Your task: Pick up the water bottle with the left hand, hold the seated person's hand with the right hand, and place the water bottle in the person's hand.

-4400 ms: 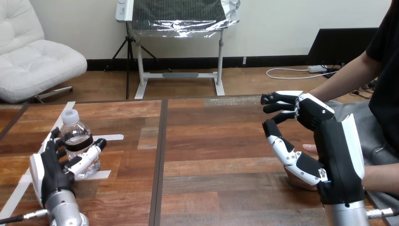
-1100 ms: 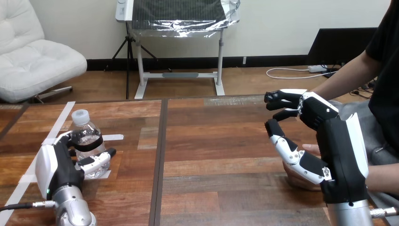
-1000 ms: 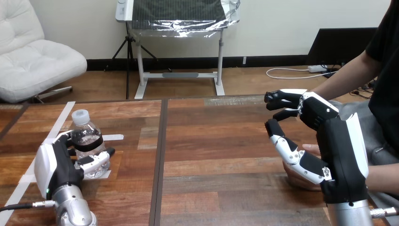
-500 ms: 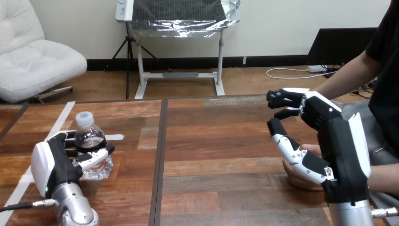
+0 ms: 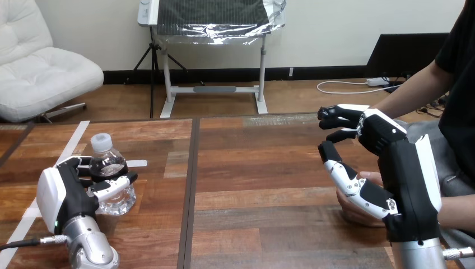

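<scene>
— Where did the head camera look from?
— From above and behind both hands, facing forward and down across the wooden table (image 5: 252,168).
— How near was it?
— Close. The left hand (image 5: 61,196) sat large at the lower left, its silver forearm entering from the bottom edge. The right hand (image 5: 400,179) stood at the lower right, thumb side toward the lens.
— And beyond them?
— The water bottle (image 5: 109,171) showed just past the left hand's palm. The person's hand (image 5: 353,212) lay on the far side of the right hand, partly hidden by it.
</scene>
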